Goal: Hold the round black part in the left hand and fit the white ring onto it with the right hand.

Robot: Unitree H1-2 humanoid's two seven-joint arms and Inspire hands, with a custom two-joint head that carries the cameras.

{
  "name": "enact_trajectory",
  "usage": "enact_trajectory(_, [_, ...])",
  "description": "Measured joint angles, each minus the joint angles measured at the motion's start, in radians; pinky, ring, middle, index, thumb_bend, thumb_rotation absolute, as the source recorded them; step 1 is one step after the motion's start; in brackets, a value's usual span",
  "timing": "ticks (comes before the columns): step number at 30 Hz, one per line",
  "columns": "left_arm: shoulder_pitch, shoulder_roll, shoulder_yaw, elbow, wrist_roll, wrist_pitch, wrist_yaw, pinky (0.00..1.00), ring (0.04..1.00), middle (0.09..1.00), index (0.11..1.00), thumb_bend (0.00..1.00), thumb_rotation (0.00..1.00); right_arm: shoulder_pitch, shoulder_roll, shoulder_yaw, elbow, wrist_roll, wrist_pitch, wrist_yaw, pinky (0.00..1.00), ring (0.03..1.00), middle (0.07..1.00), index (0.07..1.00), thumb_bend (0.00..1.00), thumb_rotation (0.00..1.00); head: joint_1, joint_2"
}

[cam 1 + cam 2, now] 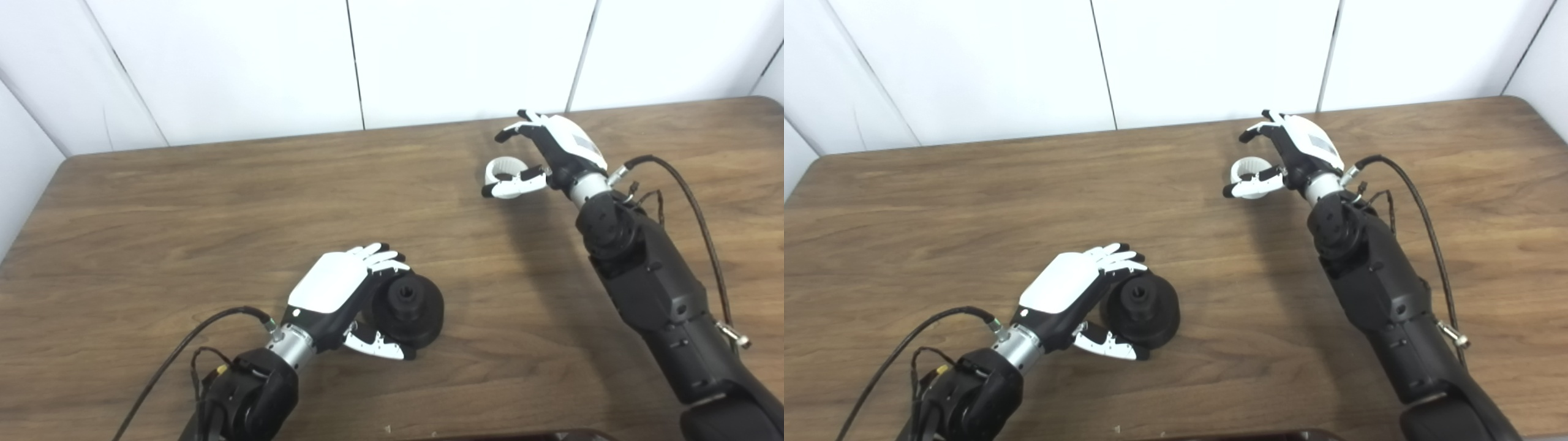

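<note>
Nearest the camera, left hand (343, 294) cups the black part (407, 309) on the worktop (153, 233), fingers curled round it, thumb under its rim. Well apart, right hand (542, 156) hovers spread around the white ring (505, 174), which is not yet clearly pinched. A loose grasp could let the ring slip. Nothing lies between them.

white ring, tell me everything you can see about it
The white ring is a small, matte band, ribbed inside, plastic by the look, with an open centre. It sits right of centre towards the back of the wooden table, within the right hand, whose thumb crosses its near edge while the fingers arch above. Whether it is lifted cannot be told.
</note>
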Motion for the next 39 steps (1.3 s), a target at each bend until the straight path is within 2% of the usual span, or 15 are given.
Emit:
enact_trajectory(13, [0.007, 0.000, 0.004, -0.001, 0.000, 0.001, -0.001, 0.93, 0.948, 0.889, 0.732, 0.85, 0.37, -0.027, -0.011, 0.002, 0.097, 0.035, -0.026, 0.000, 1.00, 1.000, 0.973, 0.757, 0.87, 0.35, 0.005, -0.006])
enact_trajectory(23, [0.008, 0.000, 0.004, -0.002, 0.000, 0.002, -0.002, 0.93, 0.947, 0.887, 0.732, 0.85, 0.35, -0.032, -0.016, 0.004, 0.109, 0.045, -0.030, 0.001, 1.00, 1.000, 0.969, 0.754, 0.88, 0.33, 0.012, -0.003])
enact_trajectory(31, [0.009, 0.000, 0.004, -0.002, 0.000, 0.002, -0.003, 0.94, 0.952, 0.889, 0.733, 0.86, 0.36, -0.031, -0.019, 0.016, 0.121, 0.041, -0.031, 0.001, 0.95, 0.997, 0.954, 0.746, 0.88, 0.33, 0.014, -0.005])
enact_trajectory(39, [0.013, 0.000, 0.006, -0.003, 0.000, 0.001, 0.000, 0.93, 0.944, 0.882, 0.730, 0.86, 0.35, -0.031, -0.020, 0.020, 0.134, 0.039, -0.039, -0.002, 0.94, 0.994, 0.942, 0.735, 0.87, 0.30, 0.014, -0.002])
